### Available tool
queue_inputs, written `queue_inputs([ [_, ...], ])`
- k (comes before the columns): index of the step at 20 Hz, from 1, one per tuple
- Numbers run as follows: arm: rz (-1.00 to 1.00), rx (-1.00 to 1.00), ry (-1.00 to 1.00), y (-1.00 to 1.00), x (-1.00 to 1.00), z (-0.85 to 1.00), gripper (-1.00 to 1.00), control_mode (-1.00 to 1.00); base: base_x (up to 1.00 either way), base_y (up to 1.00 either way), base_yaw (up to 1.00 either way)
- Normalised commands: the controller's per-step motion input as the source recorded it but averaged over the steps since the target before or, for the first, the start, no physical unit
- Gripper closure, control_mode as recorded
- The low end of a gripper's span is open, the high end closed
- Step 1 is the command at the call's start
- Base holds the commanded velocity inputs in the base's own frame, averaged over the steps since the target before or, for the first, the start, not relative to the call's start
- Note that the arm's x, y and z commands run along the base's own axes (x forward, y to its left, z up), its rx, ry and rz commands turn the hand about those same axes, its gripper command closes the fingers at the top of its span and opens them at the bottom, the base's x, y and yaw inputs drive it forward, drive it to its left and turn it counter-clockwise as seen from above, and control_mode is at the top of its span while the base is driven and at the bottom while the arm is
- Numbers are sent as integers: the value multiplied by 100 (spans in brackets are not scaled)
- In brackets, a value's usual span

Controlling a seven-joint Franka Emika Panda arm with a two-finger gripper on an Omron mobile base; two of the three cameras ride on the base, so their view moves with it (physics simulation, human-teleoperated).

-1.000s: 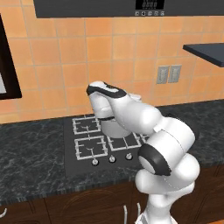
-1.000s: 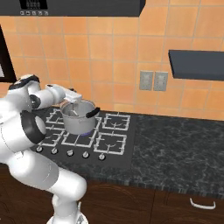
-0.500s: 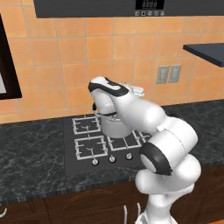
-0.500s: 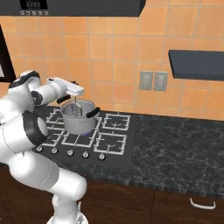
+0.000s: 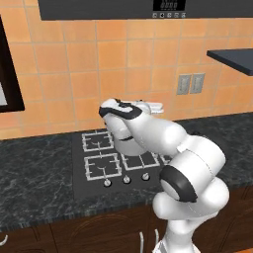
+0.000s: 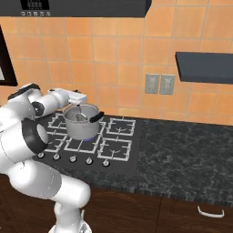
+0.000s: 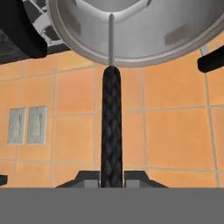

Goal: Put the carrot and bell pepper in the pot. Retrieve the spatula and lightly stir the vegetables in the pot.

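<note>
1. Hand view: the gripper point(image 7: 111, 177) is closed tight on the dark, textured handle of the spatula point(image 7: 111, 127), with one finger tip on each side of the handle's near end.
2. From that grip the handle runs straight away from the gripper, narrows to a thin grey shank, and goes over the rim into the pot point(image 7: 144, 39).
3. The pot lies directly beyond the gripper in this view; its silvery inner wall is visible, and one of its black side handles point(image 7: 212, 59) juts out to the right.
4. The blade end of the spatula lies inside the pot, but its shape is not clear, and the pot's contents cannot be made out here.
5. Right base view: the gripper point(image 6: 78, 98) is just above the pot's point(image 6: 82, 122) far rim, and the spatula point(image 6: 79, 113) slants down from it into the pot.
6. The pot stands on a burner of the cooktop point(image 6: 116, 150), below the gripper.
7. Left base view: the arm covers most of the pot point(image 5: 126, 144), with the hand point(image 5: 148, 106) above it.
</note>
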Motion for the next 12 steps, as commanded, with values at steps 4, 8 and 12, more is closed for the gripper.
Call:
queue_inputs([
  [4, -9, 0, 15, 25, 13, -78, 100, -100, 0, 0, 0],
  [8, -7, 0, 9, 36, -5, -53, 100, -100, 0, 0, 0],
  [12, -5, 0, -1, 42, 2, 9, 100, -100, 0, 0, 0],
])
